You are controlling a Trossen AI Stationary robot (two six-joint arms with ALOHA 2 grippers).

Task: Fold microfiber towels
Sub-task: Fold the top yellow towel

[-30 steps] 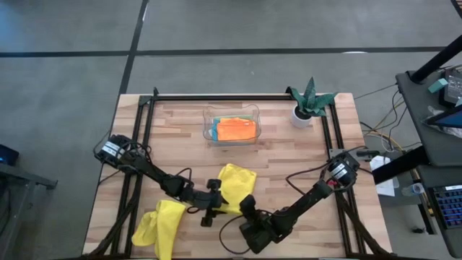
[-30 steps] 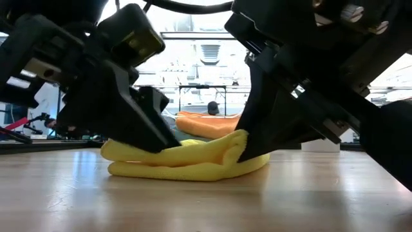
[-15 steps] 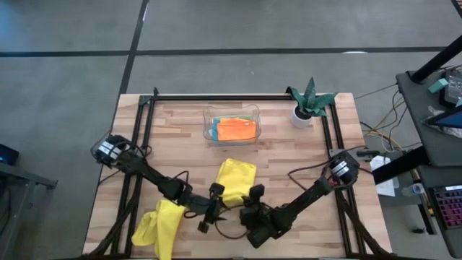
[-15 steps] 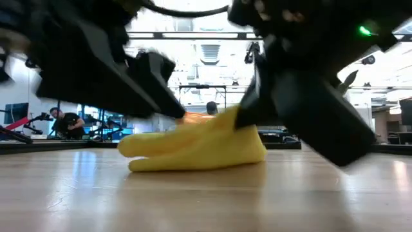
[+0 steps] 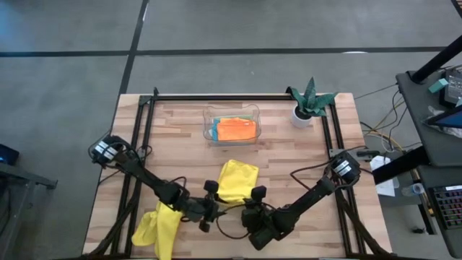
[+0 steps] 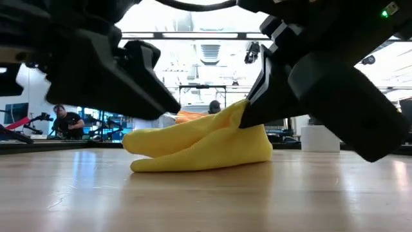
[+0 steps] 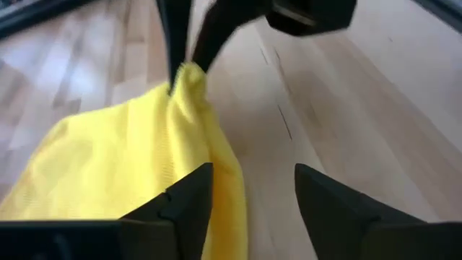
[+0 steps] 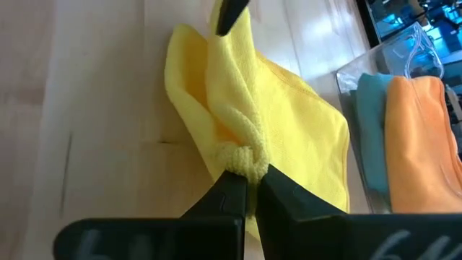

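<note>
The right gripper (image 8: 244,189) has its jaws closed tight on a bunched corner of the yellow towel (image 8: 253,144) and lifts this corner a little off the table (image 5: 303,155), probably so that the cloth can be carried over itself for the next fold. In the left wrist view the left gripper (image 7: 249,188) has its two fingers apart with nothing between them; it stands just beside the near edge of the same towel, I think so as not to pull against the other arm. The towel lies in the middle of the front half of the table, between the two grippers, already doubled, one end flat on the wood and the other raised. A second yellow towel (image 5: 160,225) lies crumpled at the front left corner, under the left arm, not yet folded. Farther back, the clear tray (image 5: 211,119) holds an orange towel (image 5: 236,129) and a turquoise towel (image 8: 369,123), stored away as finished ones. The small plant (image 5: 309,97) stands at the back right, well apart from the work.
</note>
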